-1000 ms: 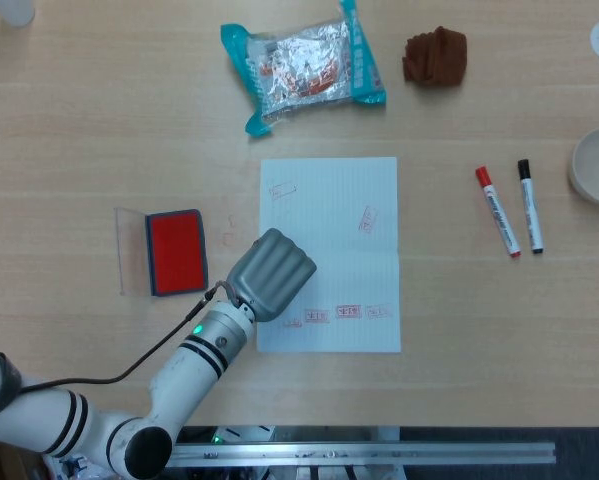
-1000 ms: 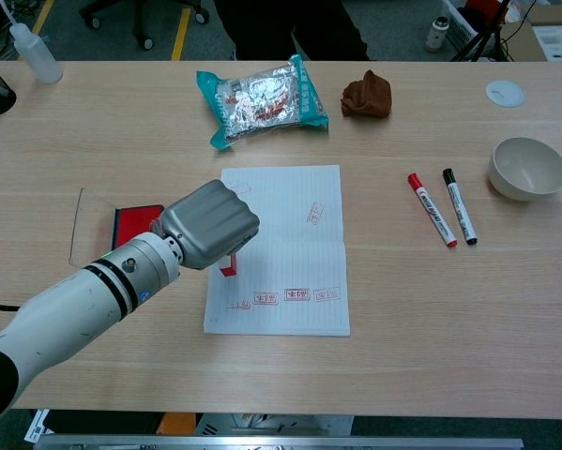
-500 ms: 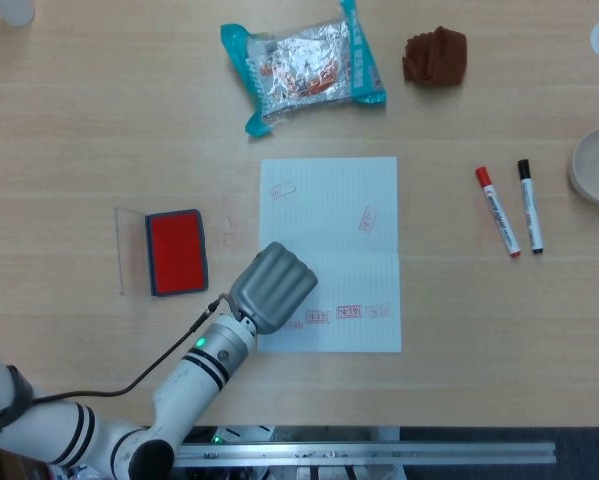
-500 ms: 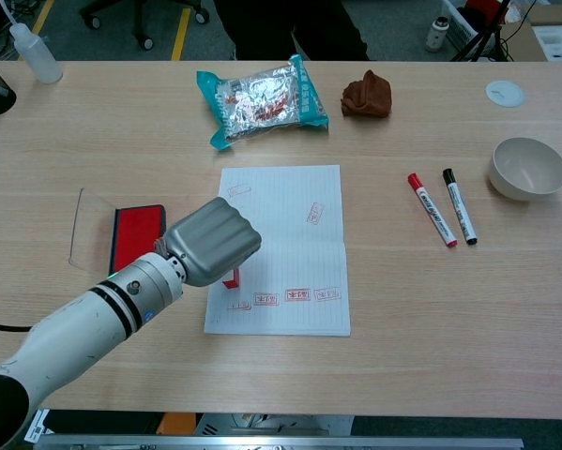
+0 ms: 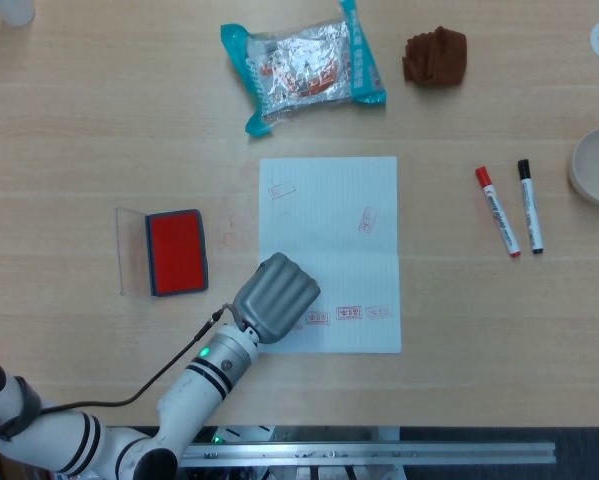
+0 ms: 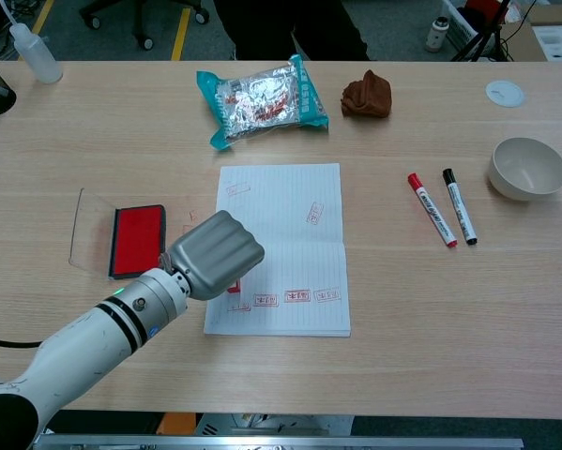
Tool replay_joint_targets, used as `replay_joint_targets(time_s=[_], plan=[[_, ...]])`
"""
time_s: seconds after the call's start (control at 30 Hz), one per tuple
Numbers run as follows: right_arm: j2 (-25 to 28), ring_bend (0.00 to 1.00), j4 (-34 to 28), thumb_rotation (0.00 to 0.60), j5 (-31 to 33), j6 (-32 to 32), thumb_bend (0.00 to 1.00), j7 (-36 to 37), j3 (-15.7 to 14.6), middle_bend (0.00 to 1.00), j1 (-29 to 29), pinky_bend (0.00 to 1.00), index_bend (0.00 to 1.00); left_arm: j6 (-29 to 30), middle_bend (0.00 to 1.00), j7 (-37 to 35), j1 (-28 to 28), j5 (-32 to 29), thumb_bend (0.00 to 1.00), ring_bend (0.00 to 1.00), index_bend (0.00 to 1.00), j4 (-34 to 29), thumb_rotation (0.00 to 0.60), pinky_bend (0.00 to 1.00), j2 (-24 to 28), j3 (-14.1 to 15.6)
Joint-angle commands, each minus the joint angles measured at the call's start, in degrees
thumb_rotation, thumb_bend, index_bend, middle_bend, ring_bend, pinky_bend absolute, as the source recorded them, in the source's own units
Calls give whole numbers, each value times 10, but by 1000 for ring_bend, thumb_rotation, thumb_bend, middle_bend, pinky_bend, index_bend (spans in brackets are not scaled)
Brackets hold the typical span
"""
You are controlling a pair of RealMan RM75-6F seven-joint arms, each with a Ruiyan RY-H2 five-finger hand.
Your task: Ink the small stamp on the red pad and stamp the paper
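- The left hand [image 6: 217,255] holds the stamp [image 6: 232,287] (only its red base shows) on the paper's [image 6: 299,206] lower left edge.
- The pad [image 6: 137,240] lies apart, beside it.

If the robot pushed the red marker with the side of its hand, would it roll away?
Probably. The red marker looks round and smooth, and it lies flat on the bare table, so a sideways nudge would likely roll it toward the black marker beside it. A push along its length would more likely make it slide. It seems light and stiff.
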Motion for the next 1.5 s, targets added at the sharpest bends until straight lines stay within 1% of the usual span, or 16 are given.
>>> replay_joint_targets(time_s=[0.03,0.53,0.93,1.1,1.3,1.5], plan=[[-1,288,2,600,1,0,199,1,0,359,-1,303,238,-6,1000,3,0,-5,271,1000,623,0,600,1000,0,-4],[-4,288,11,600,4,2,200,11,1,359,-4,303,238,-36,1000,22,-7,-45,271,1000,623,-12,600,1000,6,-17],[-5,288,16,600,5,2,200,19,2,359,-6,303,238,-34,1000,27,-12,-52,271,1000,622,-18,600,1000,9,-21],[-4,288,17,600,3,5,199,21,2,359,-6,303,238,-15,1000,20,-11,-30,271,1000,621,-40,600,1000,31,-30],[-7,288,15,600,0,4,199,21,3,359,-4,303,238,2,1000,11,-13,-3,272,1000,622,-75,600,1000,74,-40],[-8,288,12,600,-3,3,200,17,3,359,-2,303,238,3,1000,-3,-11,22,271,1000,619,-85,600,1000,108,-35]])
